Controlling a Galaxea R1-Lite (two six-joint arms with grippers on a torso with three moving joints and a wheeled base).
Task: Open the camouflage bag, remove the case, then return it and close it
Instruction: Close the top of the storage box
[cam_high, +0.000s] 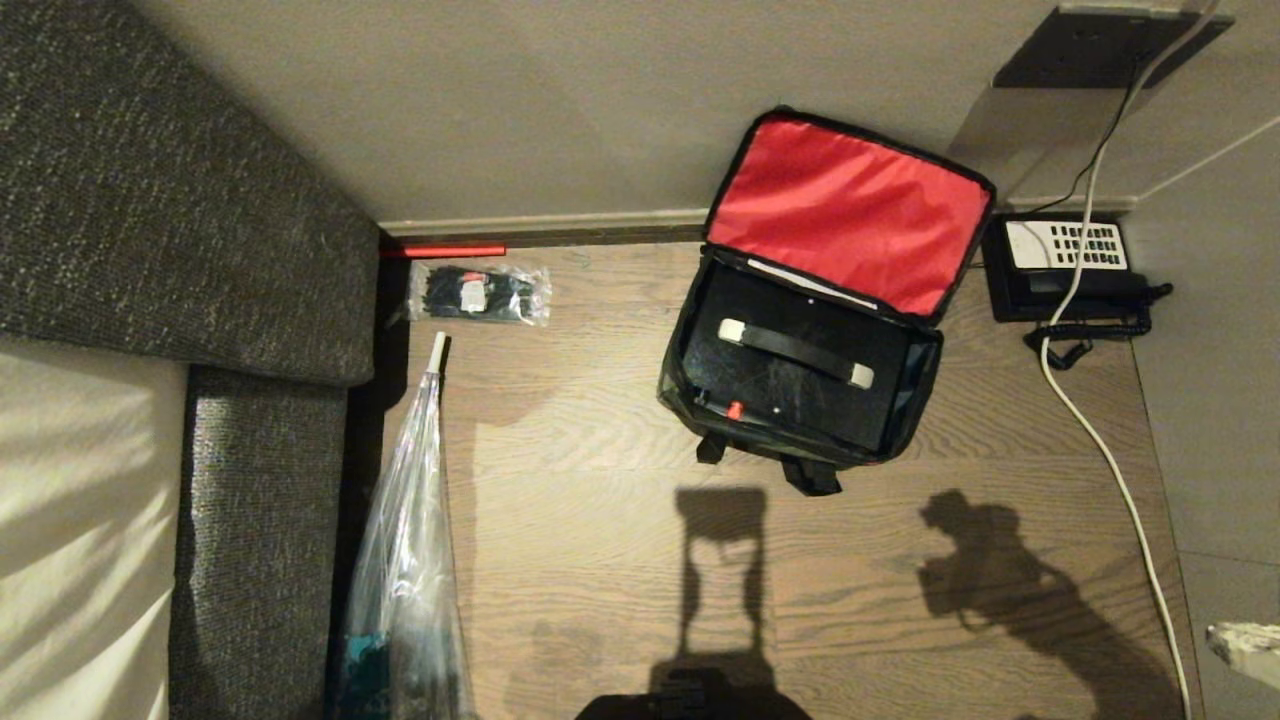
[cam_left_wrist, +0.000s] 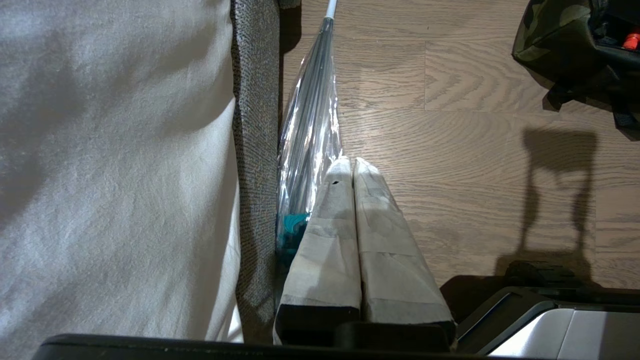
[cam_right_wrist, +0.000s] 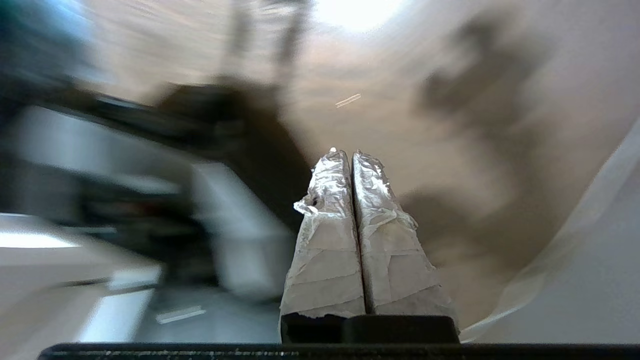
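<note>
currently: green camouflage fabric bag (cam_high: 800, 340), red-lined lid open, upper centre-right of head view; flat black rectangular case (cam_high: 795, 365) inside, long axis slanting down-right. right gripper (cam_right_wrist: 352, 152) pressed closed, empty, cut off at lower right edge, likely nearer. left gripper (cam_left_wrist: 352, 161) closed, empty, parked.

The right wrist view is smeared with blur: behind the right gripper (cam_right_wrist: 352, 155), whose taped fingers (cam_right_wrist: 325, 235) are sharp and pressed together, only dark and pale shapes show, and none can be identified. In the head view that gripper is cut off at the right edge, a pale scrap (cam_high: 1245, 645) low down.

The camouflage bag (cam_high: 690, 385) hides the sides of the case (cam_high: 800, 375) lying in it; in the left wrist view the bag (cam_left_wrist: 555, 35) is cut by the top right corner. The clear plastic-wrapped bundle (cam_high: 405, 560) beside the sofa (cam_high: 260, 480) runs off the bottom edge, its teal contents too unclear to name. The small packet (cam_high: 478, 292) near the wall holds black items too small to make out.
</note>
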